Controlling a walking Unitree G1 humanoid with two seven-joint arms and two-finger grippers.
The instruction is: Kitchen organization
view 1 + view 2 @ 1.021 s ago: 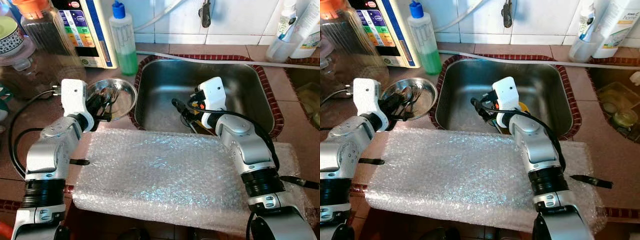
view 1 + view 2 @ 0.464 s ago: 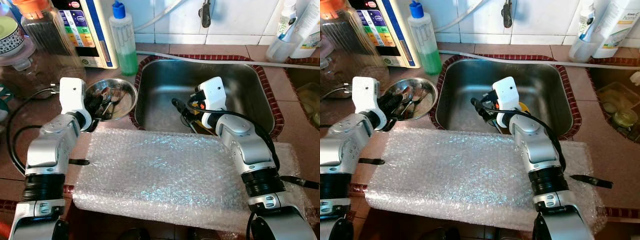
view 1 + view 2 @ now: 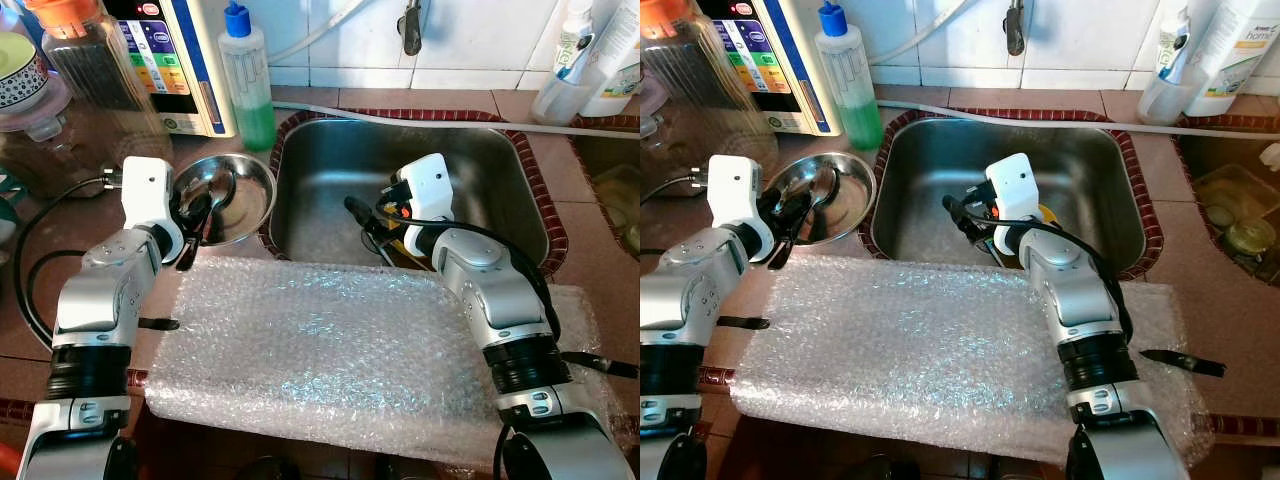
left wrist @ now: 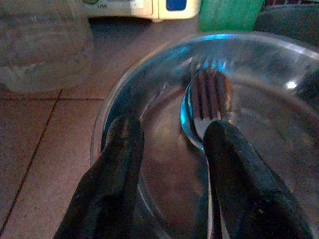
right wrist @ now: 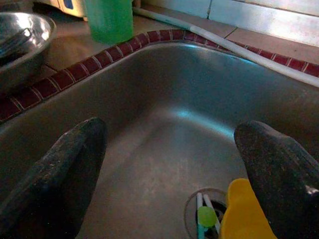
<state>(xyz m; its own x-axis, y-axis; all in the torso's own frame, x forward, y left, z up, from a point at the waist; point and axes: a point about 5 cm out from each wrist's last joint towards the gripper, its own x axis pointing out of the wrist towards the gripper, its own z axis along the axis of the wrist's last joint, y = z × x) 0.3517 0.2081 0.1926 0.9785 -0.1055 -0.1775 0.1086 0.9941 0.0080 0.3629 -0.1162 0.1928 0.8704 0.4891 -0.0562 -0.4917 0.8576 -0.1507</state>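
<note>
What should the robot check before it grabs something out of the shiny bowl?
1. Left gripper open: ok, its fingers stand apart at the bowl's near rim.
2. Bowl steady on the counter: ok, it sits upright beside the sink.
3. Fork within reach: ok, it lies in the bowl just past the fingertips, on top of a spoon.
4. Fork free to lift alone: cannot tell, it rests on the spoon.
5. Bubble wrap ready to take things: ok, it lies flat over the counter's front.
6. Right gripper out of the way: ok, it hangs open over the sink, holding nothing.
</note>
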